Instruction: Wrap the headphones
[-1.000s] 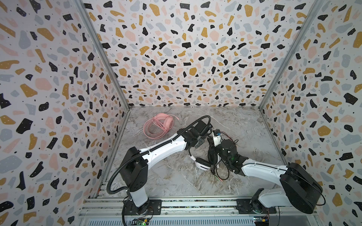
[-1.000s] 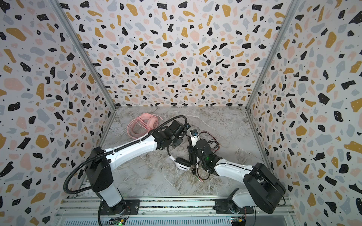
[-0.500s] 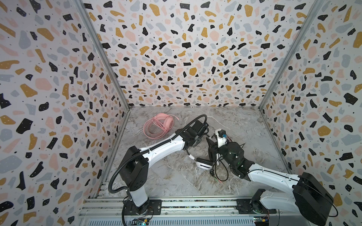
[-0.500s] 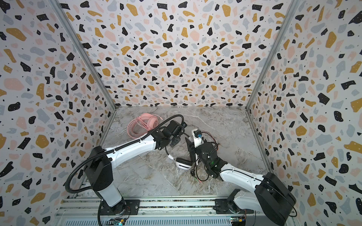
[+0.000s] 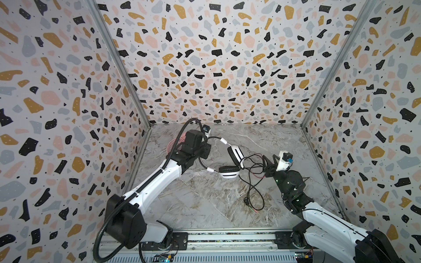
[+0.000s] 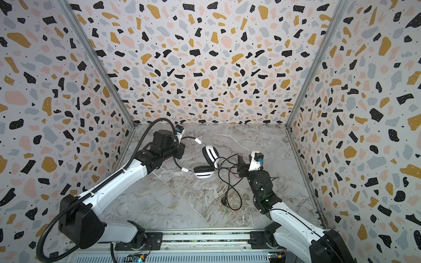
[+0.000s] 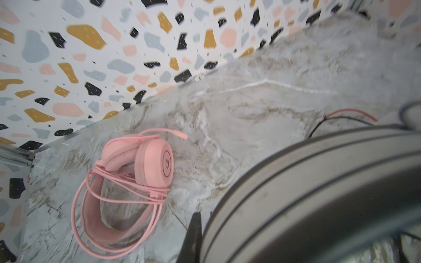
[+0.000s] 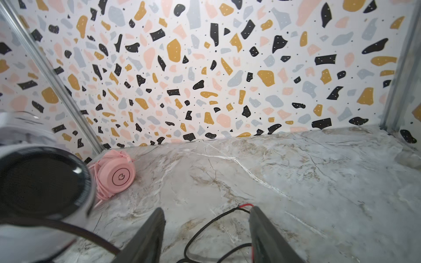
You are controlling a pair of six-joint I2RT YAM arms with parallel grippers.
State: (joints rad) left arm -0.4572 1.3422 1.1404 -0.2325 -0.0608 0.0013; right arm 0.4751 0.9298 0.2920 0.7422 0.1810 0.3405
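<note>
My left gripper (image 5: 203,155) is clamped on the white-and-black headset's (image 5: 229,172) thin band. My right gripper (image 8: 207,210) is open just beside it, over its black cable (image 8: 218,215). The pink headset (image 7: 136,173) lies well behind it.

The table (image 5: 205,205) looks like marble, smooth with a soft sheen. The walls (image 5: 227,57) are matt and terrazzo-printed, joined by brushed metal posts (image 5: 120,66). The pink headphones (image 7: 155,164) look like matt plastic with a soft padded band. The striped headphones (image 5: 235,153) have glossy white plastic shells and a matt black cushion. The left arm (image 5: 159,182) and right arm (image 5: 325,218) wear smooth white plastic.
</note>
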